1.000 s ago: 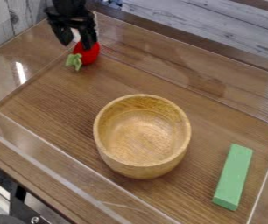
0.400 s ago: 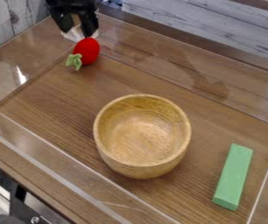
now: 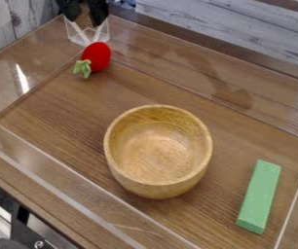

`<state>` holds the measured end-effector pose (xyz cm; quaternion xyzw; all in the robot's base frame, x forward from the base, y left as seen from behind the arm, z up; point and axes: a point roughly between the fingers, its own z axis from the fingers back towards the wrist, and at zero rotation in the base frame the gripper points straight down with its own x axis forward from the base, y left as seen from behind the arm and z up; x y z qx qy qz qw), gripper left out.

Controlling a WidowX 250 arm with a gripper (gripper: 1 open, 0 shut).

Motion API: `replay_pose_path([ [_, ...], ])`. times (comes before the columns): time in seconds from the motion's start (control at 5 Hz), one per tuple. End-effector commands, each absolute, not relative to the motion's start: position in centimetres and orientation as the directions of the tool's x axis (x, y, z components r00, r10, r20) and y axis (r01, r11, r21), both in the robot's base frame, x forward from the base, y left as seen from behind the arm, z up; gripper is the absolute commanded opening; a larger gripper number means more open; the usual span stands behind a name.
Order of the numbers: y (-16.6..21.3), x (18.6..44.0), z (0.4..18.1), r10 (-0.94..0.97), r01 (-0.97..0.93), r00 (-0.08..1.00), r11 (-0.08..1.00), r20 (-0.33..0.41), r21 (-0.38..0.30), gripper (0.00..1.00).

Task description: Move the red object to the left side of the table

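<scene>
The red object [image 3: 95,56], a small toy strawberry with its green leafy end pointing left, lies on the brown wood-grain table [image 3: 60,117] near the far left corner. My gripper [image 3: 83,12] hangs above and just behind it at the top edge of the view. Its dark fingers stand apart and hold nothing, clear of the strawberry. Most of the arm is cut off by the frame.
A wooden bowl [image 3: 159,150] sits in the middle of the table. A flat green block [image 3: 260,195] lies near the right front. Clear acrylic walls [image 3: 21,73] border the tabletop on all sides.
The gripper has risen up and away from the strawberry, which it stood around a second ago. The strawberry stays where it was left on the table.
</scene>
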<state>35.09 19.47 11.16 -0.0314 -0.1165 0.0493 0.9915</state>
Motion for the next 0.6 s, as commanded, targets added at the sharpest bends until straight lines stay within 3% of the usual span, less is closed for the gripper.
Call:
replay_pose_path([
  [0.0,21.52,35.06,13.14,0.129,-0.126,0.952,0.992,0.277,-0.029,1.00],
  [0.4,21.23,34.10,13.07,0.125,-0.125,0.959,0.992,0.253,-0.019,1.00],
])
